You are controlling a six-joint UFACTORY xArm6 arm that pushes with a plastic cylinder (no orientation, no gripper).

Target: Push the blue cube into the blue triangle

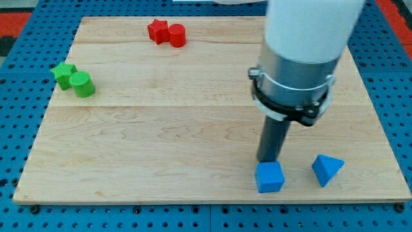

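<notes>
The blue cube point(269, 177) sits near the wooden board's bottom edge, right of centre. The blue triangle point(327, 169) lies a short gap to its right, not touching it. My tip point(268, 160) is at the end of the dark rod, right at the cube's top edge, on the side toward the view's top. The tip looks to be touching the cube or very close to it. The arm's grey and white body rises above the rod.
A red star point(158, 30) and a red cylinder point(177, 35) touch each other at the board's top. A green star point(64, 73) and a green cylinder point(82, 84) touch at the left edge. The wooden board point(161, 129) lies on a blue pegboard.
</notes>
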